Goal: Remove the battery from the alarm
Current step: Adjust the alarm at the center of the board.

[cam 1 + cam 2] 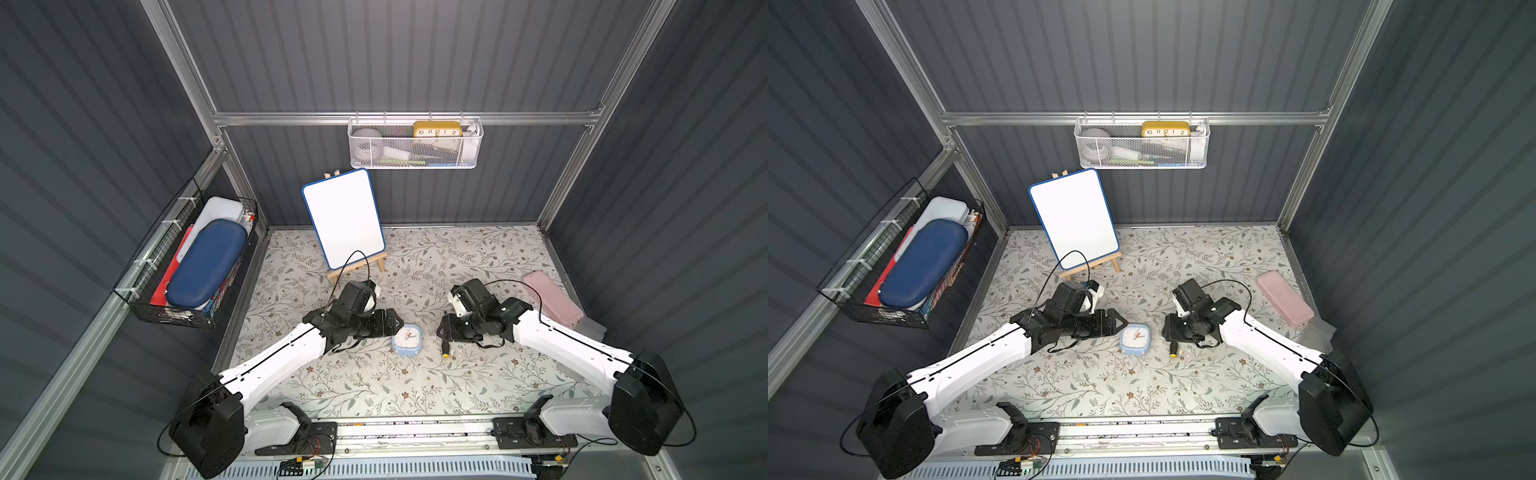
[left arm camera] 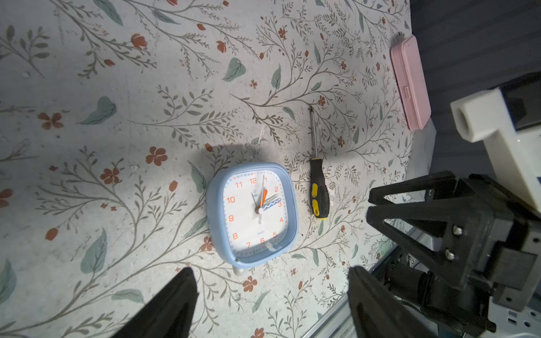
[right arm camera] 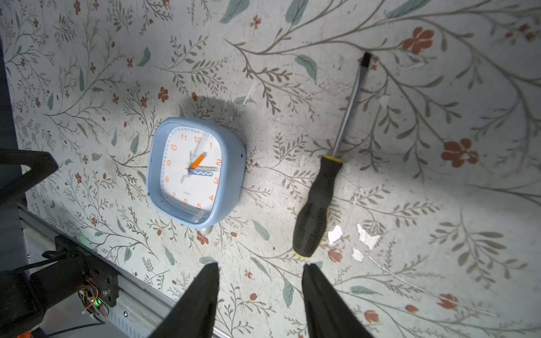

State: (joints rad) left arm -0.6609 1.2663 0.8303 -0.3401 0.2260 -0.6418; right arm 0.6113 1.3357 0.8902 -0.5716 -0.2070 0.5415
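The alarm [image 1: 407,338] [image 1: 1135,338] is a small light-blue clock lying dial up on the flowered table, between the two arms. Its white dial with orange numerals is near the middle of the left wrist view [image 2: 253,215] and left of the middle in the right wrist view [image 3: 194,172]. The battery is hidden; only the alarm's front shows. My left gripper [image 1: 399,324] [image 2: 270,270] hovers just left of the alarm, open and empty. To the alarm's right my right gripper [image 1: 440,328] [image 3: 261,265] is open too, above a black-and-yellow screwdriver [image 1: 445,349] [image 3: 319,204].
A whiteboard on an easel [image 1: 345,218] stands at the back. A pink case [image 1: 552,297] lies at the right wall. A black wire basket [image 1: 137,299] hangs on the left wall, and a white mesh basket [image 1: 473,153] with a yellow clock [image 1: 437,129] hangs on the back wall.
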